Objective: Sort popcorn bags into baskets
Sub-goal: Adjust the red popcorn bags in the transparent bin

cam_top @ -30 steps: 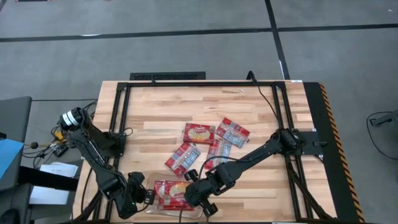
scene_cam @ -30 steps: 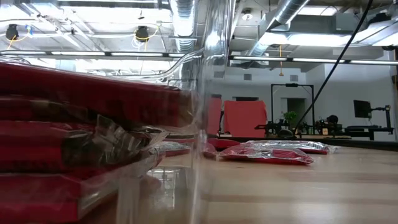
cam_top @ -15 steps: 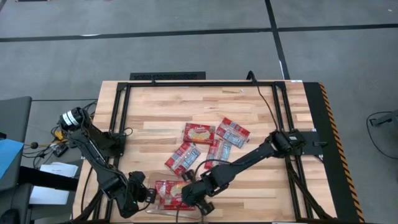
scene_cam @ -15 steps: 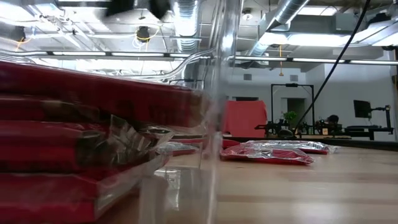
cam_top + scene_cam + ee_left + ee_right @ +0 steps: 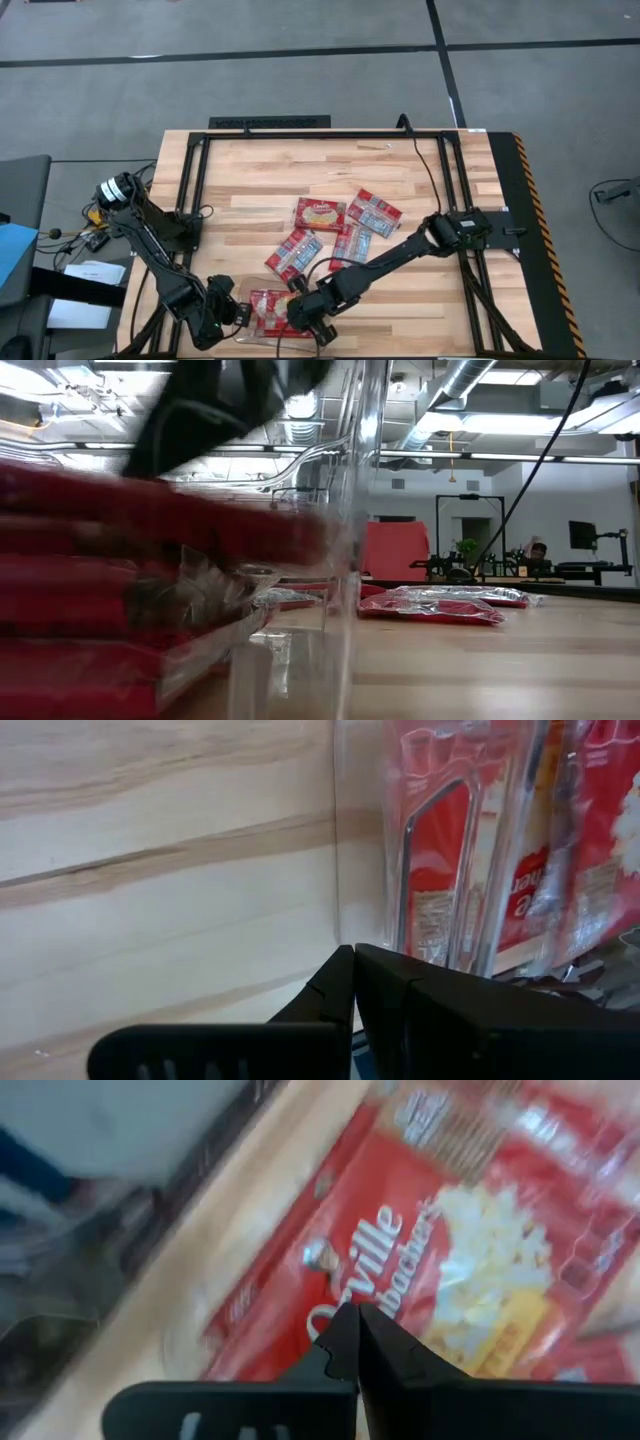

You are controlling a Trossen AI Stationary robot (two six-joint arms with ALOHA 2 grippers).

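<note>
Red popcorn bags (image 5: 272, 312) are stacked in the clear tub (image 5: 340, 560); both the right gripper (image 5: 355, 1325) and left gripper (image 5: 353, 970) are pressed closed, empty.

The wooden table (image 5: 250, 180) carries four loose popcorn bags (image 5: 319, 213) and a clear tub (image 5: 262, 336).

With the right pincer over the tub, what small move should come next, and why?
Probably lift the right pincer clear of the clear tub and swing it toward the loose popcorn bags mid-table. Its fingers look shut with nothing between them, a stack of bags already fills the tub, and four lie outside.
</note>
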